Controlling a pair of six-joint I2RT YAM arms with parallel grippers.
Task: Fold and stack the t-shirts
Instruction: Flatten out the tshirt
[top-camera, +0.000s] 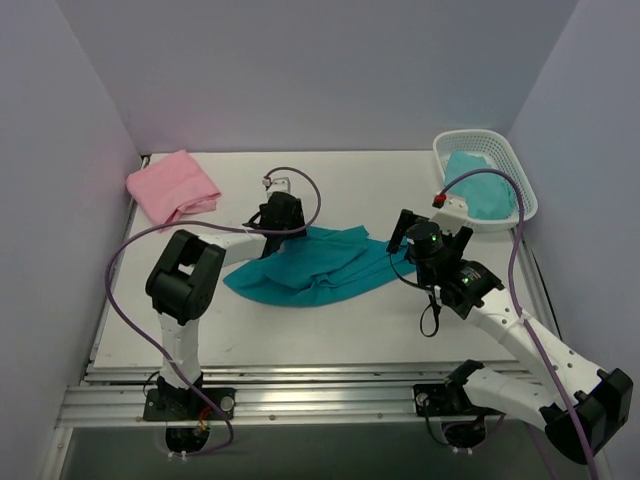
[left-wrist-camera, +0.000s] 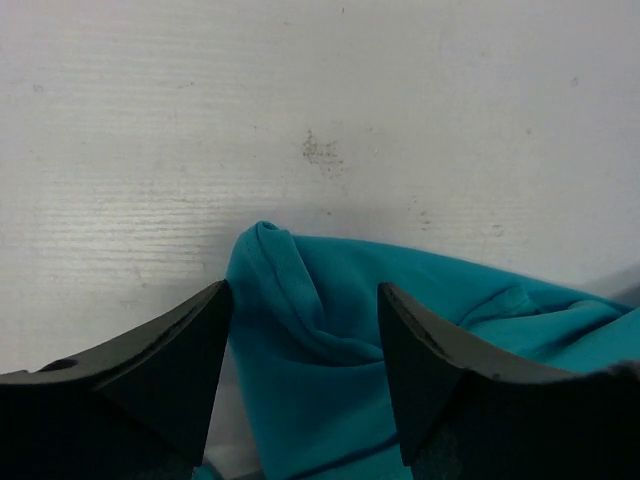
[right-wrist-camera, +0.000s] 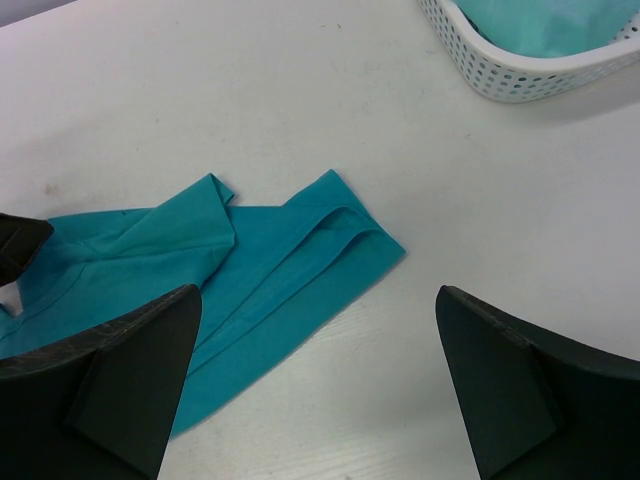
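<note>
The teal t-shirt (top-camera: 310, 270) lies crumpled on the desk (top-camera: 330, 330), long axis left to right. Your left tool (left-wrist-camera: 305, 340) straddles its far-left fold, jaws apart, not clamped. Your right tool (right-wrist-camera: 315, 300) hovers wide apart off its right end. The pink t-shirt (top-camera: 172, 186) lies well left of it and the basket (top-camera: 468, 134) right; neither obstructs.

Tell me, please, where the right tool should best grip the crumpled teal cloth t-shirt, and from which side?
Probably the flat hemmed corner at the right end of the crumpled teal cloth t-shirt: it lies free on the white table, nearest the open right tool. Come from above, on the right.
</note>
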